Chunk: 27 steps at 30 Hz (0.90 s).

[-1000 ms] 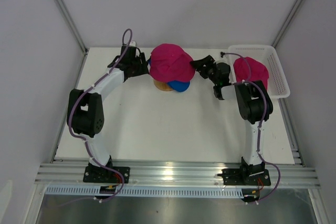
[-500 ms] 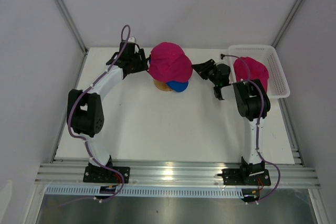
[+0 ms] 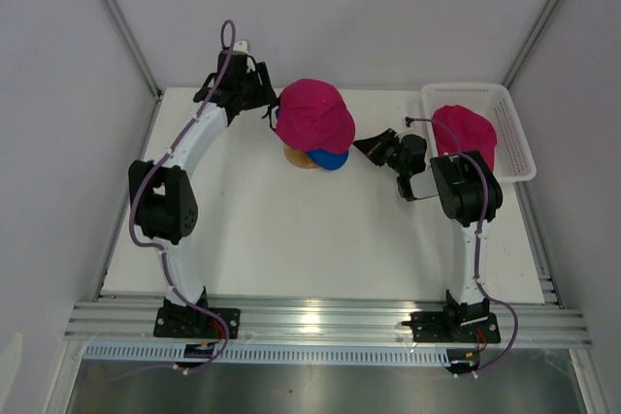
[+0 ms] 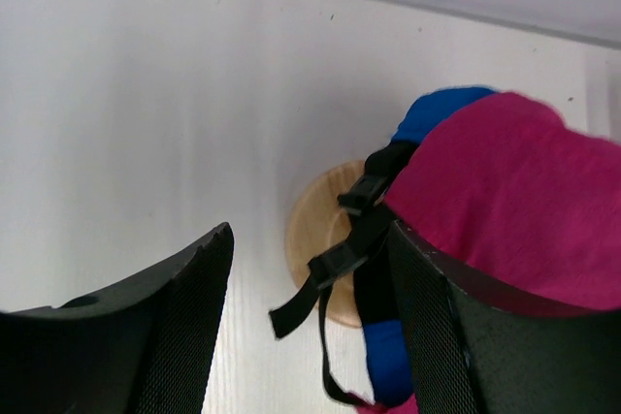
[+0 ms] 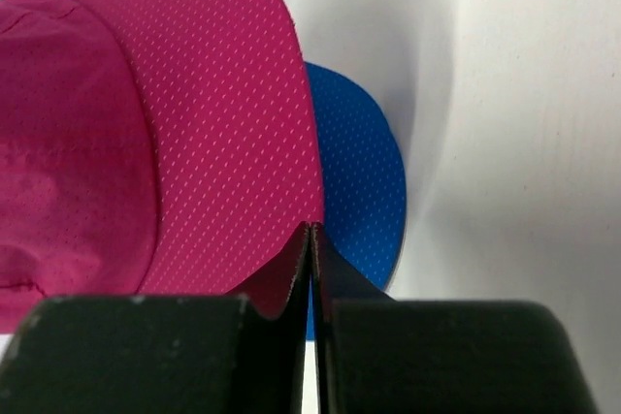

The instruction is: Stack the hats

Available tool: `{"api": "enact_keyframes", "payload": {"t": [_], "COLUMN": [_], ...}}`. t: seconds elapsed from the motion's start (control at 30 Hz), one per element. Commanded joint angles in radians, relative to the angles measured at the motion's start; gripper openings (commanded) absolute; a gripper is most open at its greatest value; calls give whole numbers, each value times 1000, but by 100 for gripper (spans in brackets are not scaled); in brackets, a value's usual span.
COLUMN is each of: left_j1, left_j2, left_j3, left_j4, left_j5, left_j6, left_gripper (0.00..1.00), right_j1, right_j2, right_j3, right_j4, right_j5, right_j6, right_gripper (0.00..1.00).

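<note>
Only the left arm backed off the stack versus a second ago. Found the left tool (image 3: pixel 262 102) clear of the top pink hat (image 3: pixel 315 115), fingers spread wide, gripping nothing. Found the right tool (image 3: pixel 369 145) right at the brim's edge, clenched flat on nothing. Reads as placement done: top pink hat over the blue hat (image 3: pixel 334 159) on the wooden stand (image 3: pixel 302 159), just ahead of both tools. Two of three stacked, by the look of it.

Left to do: remaining pink hat (image 3: pixel 466 131) in the white basket (image 3: pixel 516 123), behind the right tool and beside that arm's elbow. Probably means turning the right tool round for it.

Top view only: the basket hat, plus how close each tool is to the stack on the tabletop (image 3: pixel 291 239). Left wrist only: black strap (image 4: pixel 357 225) with buckle dangling off the stack across the stand, straight ahead between the fingers; possible snag. Right wrist, far clearer than from above: blue brim poking out under the pink brim just past the shut fingertips, so brims not aligned.
</note>
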Motion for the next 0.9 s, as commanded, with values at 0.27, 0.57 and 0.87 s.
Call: {"api": "enact_keyframes", "payload": {"t": [0.27, 0.57, 0.87], "left_j1": [5, 5, 5], "left_j2": [95, 51, -12], "left_j3": [157, 50, -18], "left_j4": [-65, -64, -64], "left_j5": [84, 35, 28], "left_j6": [47, 71, 96], "left_gripper": [68, 65, 66], "right_j1": [-14, -37, -5], "right_j2": [-181, -131, -40], "right_j3": [-26, 202, 301], "right_j4": [-79, -265, -274], "right_j5": [36, 24, -7], "right_j6": [-151, -272, -280], "right_gripper": [41, 61, 81]}}
